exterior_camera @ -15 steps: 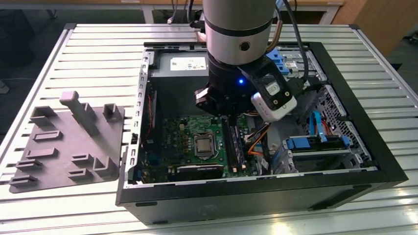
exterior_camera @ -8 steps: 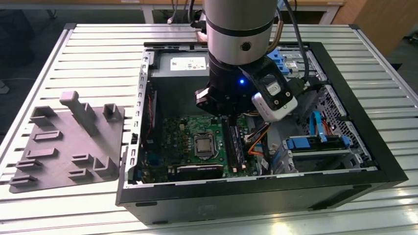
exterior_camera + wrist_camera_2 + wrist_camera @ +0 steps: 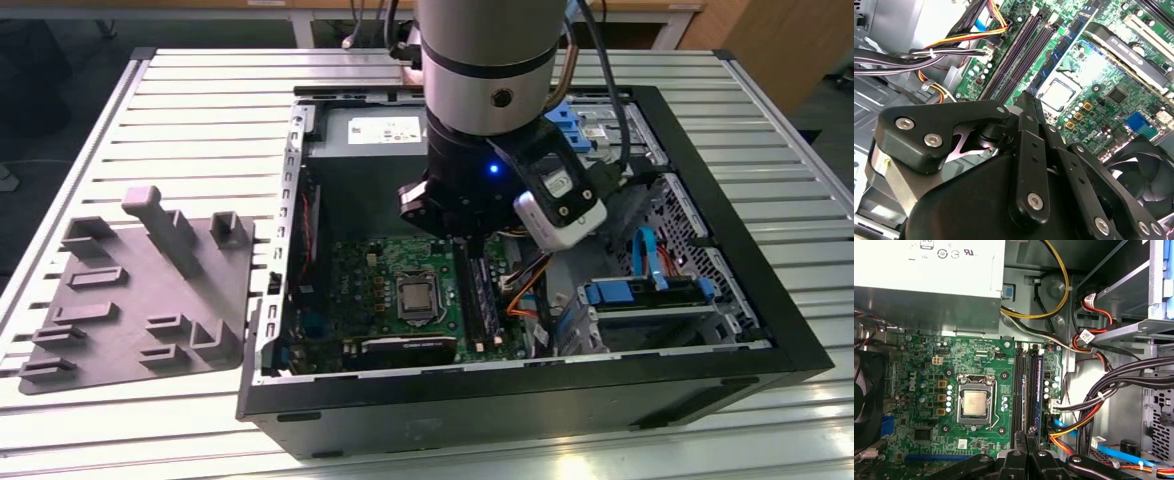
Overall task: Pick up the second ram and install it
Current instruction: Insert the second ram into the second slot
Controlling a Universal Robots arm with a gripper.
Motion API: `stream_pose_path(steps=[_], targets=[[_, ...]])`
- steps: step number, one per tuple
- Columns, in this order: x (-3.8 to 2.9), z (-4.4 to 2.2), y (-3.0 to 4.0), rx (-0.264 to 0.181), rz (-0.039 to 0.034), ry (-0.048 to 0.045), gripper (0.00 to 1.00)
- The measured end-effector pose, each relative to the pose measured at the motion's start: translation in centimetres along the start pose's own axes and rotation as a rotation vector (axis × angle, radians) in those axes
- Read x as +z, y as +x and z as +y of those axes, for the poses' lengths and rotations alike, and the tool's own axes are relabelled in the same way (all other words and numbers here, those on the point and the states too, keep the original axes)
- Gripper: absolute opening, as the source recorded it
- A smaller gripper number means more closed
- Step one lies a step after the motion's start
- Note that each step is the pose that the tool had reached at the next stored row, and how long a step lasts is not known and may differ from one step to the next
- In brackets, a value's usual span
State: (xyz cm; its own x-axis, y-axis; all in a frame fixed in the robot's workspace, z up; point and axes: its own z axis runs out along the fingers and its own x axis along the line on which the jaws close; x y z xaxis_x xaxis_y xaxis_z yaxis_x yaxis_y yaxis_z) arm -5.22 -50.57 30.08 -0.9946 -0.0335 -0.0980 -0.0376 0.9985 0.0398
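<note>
**Robot gripper poised over the memory slots of an open computer**

An open computer case [image 3: 747, 330] is seen on a slatted table [image 3: 200, 100], with the arm reaching down into it. In the second wrist view the gripper [image 3: 1026, 96] is shown with its fingers [image 3: 1031, 125] drawn together to a narrow point, directly over the black memory slots [image 3: 1019, 390] of the green motherboard [image 3: 929, 365]. A long dark stick, judged to be the second ram [image 3: 1031, 390], is seen running along the slot line from the fingertips, just beside a blue-edged stick [image 3: 1040, 385] already seated. Whether it is pinched between the fingers or merely touched cannot be told. The grey moulded tray [image 3: 134, 300] stands well apart, outside the case. For a sound seating, the ram is best kept upright and parallel to its slot, with pressure applied straight down and evenly along its length. The cable bundle [image 3: 1079, 420] near the slots is best kept clear of the fingers.
</note>
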Motion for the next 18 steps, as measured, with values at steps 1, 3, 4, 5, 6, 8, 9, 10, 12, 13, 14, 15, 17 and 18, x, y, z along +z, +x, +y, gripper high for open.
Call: stream_pose_path(steps=[1,3,4,5,6,8,9,10,12,13,14,15,17,18], targets=[[0.04,0.00,0.01,0.000,0.0000,0.0000,0.11],[0.12,0.00,0.02,0.000,0.0000,0.0000,0.11],[0.16,0.00,0.02,0.000,0.0000,0.0000,0.11],[0.19,-0.01,0.02,0.000,0.0000,0.0001,0.11],[0.22,-0.01,0.03,0.000,0.0001,0.0002,0.11],[0.27,-0.01,0.03,0.000,0.0001,0.0001,0.11],[0.30,-0.01,0.03,0.000,0.0000,0.0000,0.11],[0.33,-0.01,0.03,0.000,-0.0001,-0.0001,0.11],[0.38,-0.01,0.04,0.000,0.0000,0.0001,0.11],[0.39,-0.02,0.04,0.000,0.0001,0.0002,0.11],[0.41,-0.01,0.04,0.000,0.0000,0.0001,0.11],[0.43,-0.02,0.05,0.000,0.0000,0.0001,0.11],[0.46,-0.02,0.05,0.000,0.0000,0.0000,0.11],[0.49,-0.02,0.05,0.000,0.0000,-0.0001,0.11]])
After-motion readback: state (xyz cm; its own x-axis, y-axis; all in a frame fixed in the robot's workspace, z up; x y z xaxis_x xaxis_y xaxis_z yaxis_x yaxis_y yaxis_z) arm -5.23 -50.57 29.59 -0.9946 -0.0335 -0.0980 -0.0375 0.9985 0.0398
